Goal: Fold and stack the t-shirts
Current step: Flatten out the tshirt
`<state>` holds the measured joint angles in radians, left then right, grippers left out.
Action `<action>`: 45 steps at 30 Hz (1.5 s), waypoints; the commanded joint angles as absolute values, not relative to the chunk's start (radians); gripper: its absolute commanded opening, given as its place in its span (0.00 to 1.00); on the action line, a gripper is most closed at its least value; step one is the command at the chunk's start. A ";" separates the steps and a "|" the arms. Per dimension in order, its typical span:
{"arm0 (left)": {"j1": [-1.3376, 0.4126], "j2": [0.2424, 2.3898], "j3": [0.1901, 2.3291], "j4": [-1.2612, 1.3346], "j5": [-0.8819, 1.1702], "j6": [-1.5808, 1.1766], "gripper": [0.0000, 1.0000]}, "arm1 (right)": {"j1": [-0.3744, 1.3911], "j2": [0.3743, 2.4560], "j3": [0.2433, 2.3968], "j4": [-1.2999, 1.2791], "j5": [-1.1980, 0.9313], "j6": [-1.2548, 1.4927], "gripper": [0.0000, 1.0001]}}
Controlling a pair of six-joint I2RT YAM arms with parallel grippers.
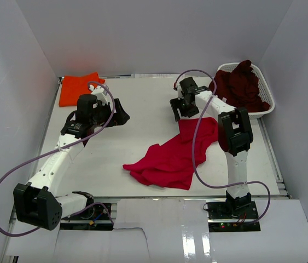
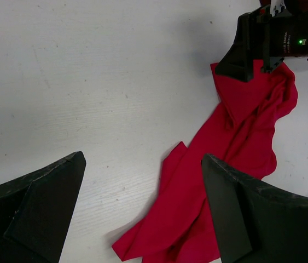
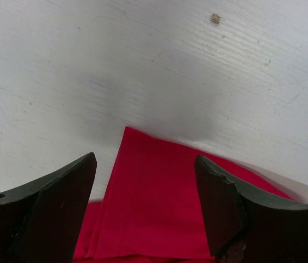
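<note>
A crimson red t-shirt [image 1: 173, 156] lies crumpled and stretched diagonally across the middle of the table. My right gripper [image 1: 184, 114] hovers open at its far upper corner. In the right wrist view that flat corner of the red t-shirt [image 3: 148, 208] lies between the spread fingers of my right gripper [image 3: 145, 160], and I cannot tell whether they touch it. My left gripper [image 1: 122, 116] is open above bare table to the left. From its wrist, my left gripper [image 2: 143, 158] frames the red t-shirt [image 2: 236, 137]. An orange t-shirt [image 1: 77, 87] lies folded at the back left. The maroon t-shirt [image 1: 241, 85] is heaped in the basket.
A white lattice basket [image 1: 267, 87] stands at the back right corner, against the right wall. White walls close in the table on the left, back and right. Purple cables loop from both arms. The right arm's wrist housing [image 2: 263, 44] shows in the left wrist view.
</note>
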<state>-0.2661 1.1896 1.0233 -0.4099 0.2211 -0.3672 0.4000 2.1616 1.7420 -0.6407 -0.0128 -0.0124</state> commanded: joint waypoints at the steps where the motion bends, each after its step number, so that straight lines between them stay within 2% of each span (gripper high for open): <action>1: -0.268 1.181 1.020 -0.391 0.224 -0.360 0.98 | 0.406 2.177 1.738 -0.624 -0.005 -0.032 0.78; 5: -0.268 1.178 1.017 -0.391 0.224 -0.362 0.98 | 0.410 2.184 1.736 -0.623 -0.005 -0.031 0.77; 7: -0.268 1.180 1.017 -0.391 0.225 -0.362 0.98 | 0.410 2.189 1.735 -0.620 -0.005 -0.031 0.72; 17: -0.270 1.177 1.011 -0.391 0.224 -0.362 0.98 | 0.411 2.210 1.713 -0.607 -0.005 -0.032 0.71; 20: -0.268 1.177 1.011 -0.391 0.222 -0.361 0.98 | 0.411 2.214 1.701 -0.601 -0.006 -0.032 0.68; 23: -0.268 1.177 1.009 -0.390 0.224 -0.361 0.98 | 0.411 2.215 1.692 -0.598 -0.006 -0.031 0.57; 26: -0.268 1.175 1.008 -0.390 0.224 -0.360 0.98 | 0.411 2.210 1.686 -0.594 -0.006 -0.031 0.38; 28: -0.268 1.177 1.008 -0.388 0.225 -0.362 0.98 | 0.413 2.207 1.687 -0.594 -0.005 -0.032 0.32; 29: -0.270 1.177 1.008 -0.388 0.227 -0.364 0.98 | 0.411 2.207 1.689 -0.594 -0.003 -0.035 0.21; 31: -0.268 1.178 1.008 -0.388 0.226 -0.362 0.98 | 0.413 2.206 1.695 -0.594 -0.005 -0.038 0.10; 32: -0.268 1.177 1.006 -0.388 0.225 -0.362 0.98 | 0.411 2.207 1.701 -0.595 -0.005 -0.038 0.08; 41: -0.268 1.193 1.014 -0.387 0.245 -0.345 0.98 | 0.414 2.143 1.822 -0.670 -0.057 -0.028 0.08; 45: -0.270 1.221 1.031 -0.382 0.296 -0.305 0.98 | 0.408 2.115 1.959 -0.765 -0.055 -0.028 0.08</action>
<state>-0.2661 1.2087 1.0084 -0.3977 0.2390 -0.3481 0.4091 2.2009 1.8351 -0.6922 -0.0330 -0.0330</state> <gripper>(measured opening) 0.979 0.084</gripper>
